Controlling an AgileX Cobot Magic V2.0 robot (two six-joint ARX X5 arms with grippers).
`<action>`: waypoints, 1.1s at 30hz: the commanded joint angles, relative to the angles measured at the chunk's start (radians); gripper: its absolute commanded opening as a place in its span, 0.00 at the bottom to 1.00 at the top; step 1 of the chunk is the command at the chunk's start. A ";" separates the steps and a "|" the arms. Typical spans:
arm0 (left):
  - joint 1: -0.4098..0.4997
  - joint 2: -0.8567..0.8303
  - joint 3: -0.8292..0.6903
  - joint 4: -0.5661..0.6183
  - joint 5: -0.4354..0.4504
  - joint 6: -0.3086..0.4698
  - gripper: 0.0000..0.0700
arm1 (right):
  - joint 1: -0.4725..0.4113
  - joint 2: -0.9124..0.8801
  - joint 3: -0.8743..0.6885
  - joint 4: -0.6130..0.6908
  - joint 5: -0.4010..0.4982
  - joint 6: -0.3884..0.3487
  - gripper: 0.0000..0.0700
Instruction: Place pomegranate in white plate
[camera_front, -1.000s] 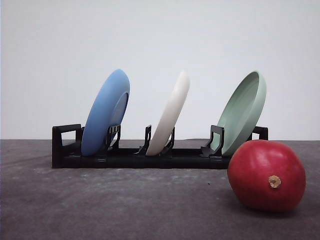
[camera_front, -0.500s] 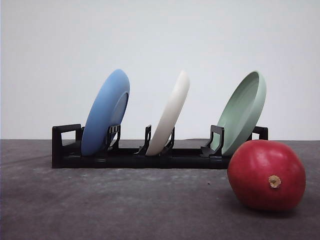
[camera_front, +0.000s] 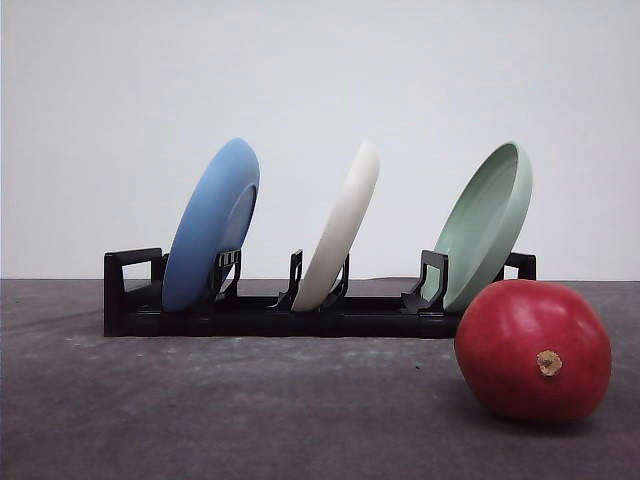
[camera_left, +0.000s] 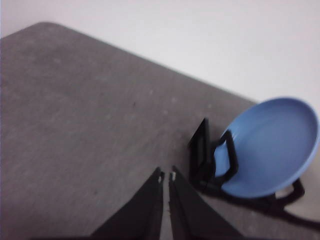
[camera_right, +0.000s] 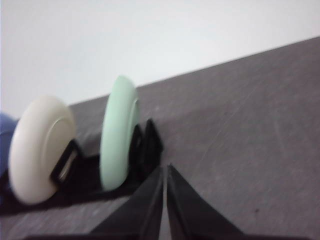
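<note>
Dark grey table (camera_front: 200, 420), black rack (camera_front: 300, 318) w/ plates, pomegranate (camera_front: 532, 350) front-right, prob. touching neither.

both grippers (camera_left: 166, 176) (camera_right: 165, 169) have matte black fingers tapering to narrow tips.

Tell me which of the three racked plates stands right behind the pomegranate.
The pale green plate, at the rack's right end; the pomegranate overlaps its lower edge. The white plate stands mid-rack, the blue plate far left.

Black dish rack (camera_front: 300, 318) on grey table (camera_front: 200, 410); blue plate (camera_front: 210, 225) leaning in left slot; pale green plate (camera_front: 487, 225) in right slot — both tilted; plain white wall (camera_front: 320, 70) behind.
</note>
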 joint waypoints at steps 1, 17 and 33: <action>0.000 0.038 0.049 -0.035 0.017 0.060 0.00 | -0.001 0.033 0.032 -0.029 -0.026 -0.007 0.01; -0.043 0.381 0.216 -0.198 0.246 0.174 0.00 | 0.019 0.338 0.099 -0.094 -0.270 -0.181 0.01; -0.311 0.467 0.219 -0.083 0.246 0.328 0.00 | 0.205 0.356 0.099 -0.007 -0.231 -0.207 0.01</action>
